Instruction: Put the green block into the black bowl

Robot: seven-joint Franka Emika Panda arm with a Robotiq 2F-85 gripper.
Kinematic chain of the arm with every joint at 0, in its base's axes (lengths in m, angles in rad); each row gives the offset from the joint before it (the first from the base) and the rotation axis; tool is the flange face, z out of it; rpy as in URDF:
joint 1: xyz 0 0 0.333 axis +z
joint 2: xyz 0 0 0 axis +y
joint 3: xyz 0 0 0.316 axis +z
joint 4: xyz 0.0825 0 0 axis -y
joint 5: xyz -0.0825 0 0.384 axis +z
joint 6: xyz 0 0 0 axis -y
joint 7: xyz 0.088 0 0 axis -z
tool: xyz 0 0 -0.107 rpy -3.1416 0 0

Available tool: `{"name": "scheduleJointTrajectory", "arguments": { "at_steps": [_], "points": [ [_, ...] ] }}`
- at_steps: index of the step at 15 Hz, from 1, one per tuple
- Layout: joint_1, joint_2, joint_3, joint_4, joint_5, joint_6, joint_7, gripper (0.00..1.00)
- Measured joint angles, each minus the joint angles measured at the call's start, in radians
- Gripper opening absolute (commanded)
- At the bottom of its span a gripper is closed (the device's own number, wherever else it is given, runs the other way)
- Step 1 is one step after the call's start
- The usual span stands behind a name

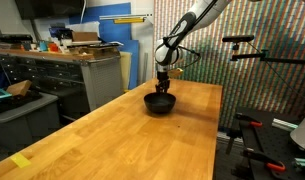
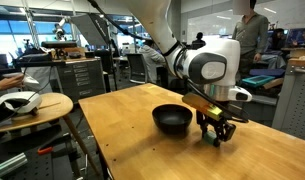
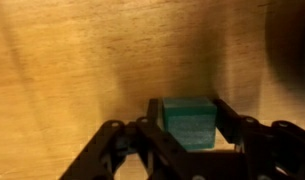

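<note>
The green block (image 3: 188, 122) sits between my gripper's (image 3: 189, 112) two black fingers in the wrist view, and both fingers are closing toward its sides. In an exterior view the gripper (image 2: 217, 133) is low over the wooden table, just beside the black bowl (image 2: 173, 120), with a bit of green (image 2: 213, 139) showing between the fingertips. In an exterior view the gripper (image 1: 163, 86) hangs right behind the black bowl (image 1: 160, 103). The bowl looks empty.
The long wooden table (image 1: 142, 140) reaches toward the camera. A round side table (image 2: 32, 108) with a white object stands off the table's edge. Cabinets and a workbench (image 1: 82, 70) stand beyond the table. A person (image 2: 254, 30) stands in the background.
</note>
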Motion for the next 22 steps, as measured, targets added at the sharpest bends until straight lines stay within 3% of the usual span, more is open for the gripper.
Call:
{"name": "scheduleJointTrajectory", "arguments": {
  "at_steps": [1, 11, 22],
  "points": [
    [-0.004, -0.001, 0.001, 0.006, 0.001, -0.008, -0.001, 0.21],
    [-0.014, -0.024, 0.007, -0.005, 0.004, -0.014, -0.002, 0.21],
    [0.051, -0.260, 0.012, -0.162, 0.005, -0.082, 0.043, 0.21]
  ]
}}
